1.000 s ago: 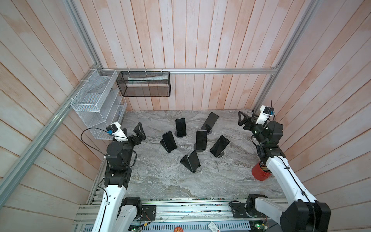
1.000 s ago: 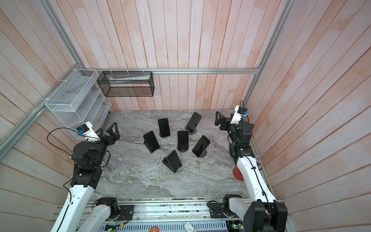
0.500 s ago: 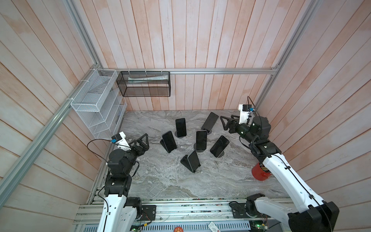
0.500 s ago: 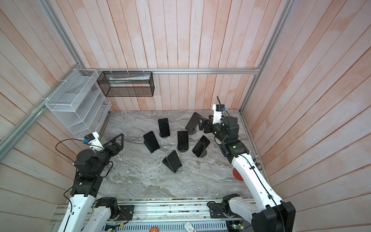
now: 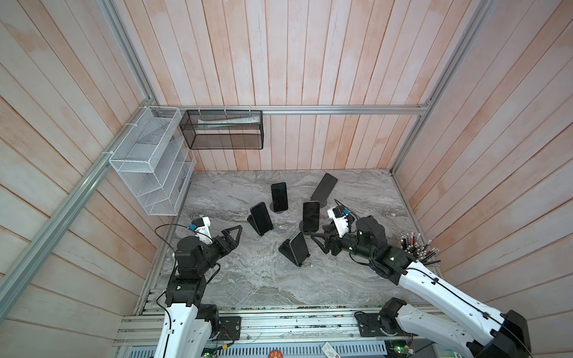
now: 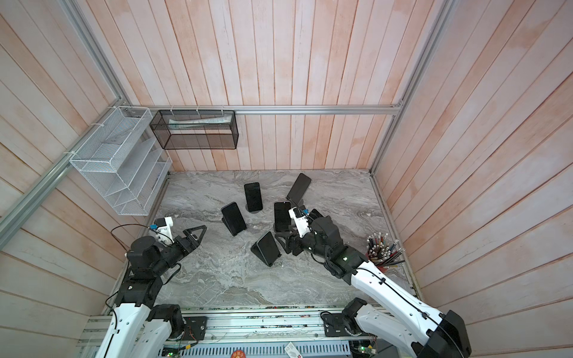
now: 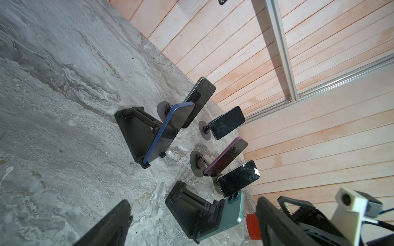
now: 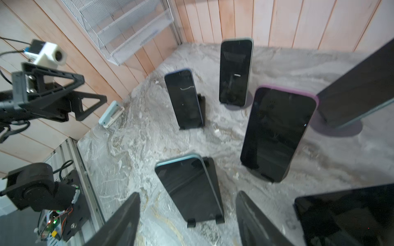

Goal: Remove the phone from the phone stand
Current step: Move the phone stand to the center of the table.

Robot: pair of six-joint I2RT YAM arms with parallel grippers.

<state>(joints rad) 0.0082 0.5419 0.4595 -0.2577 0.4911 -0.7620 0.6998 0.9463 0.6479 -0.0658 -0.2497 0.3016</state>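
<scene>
Marble tabletop (image 5: 248, 279) bears phone stands (image 5: 286, 249), pen cup (image 6: 379, 263).

Six dark-screened phones lean on black stands in a loose cluster between the two sets of jaws on the grey marbled counter. Nearest the right jaws, a teal-edged phone (image 5: 300, 249) reclines on a wedge-shaped phone stand (image 5: 286, 251), its lower edge caught by two small lips. Just beyond it a purple-cased phone (image 8: 277, 132) stands almost upright on a round-based stand. A blue-edged phone (image 7: 169, 130) on a second wedge stand (image 7: 136, 132) is the one closest to the left jaws.
</scene>
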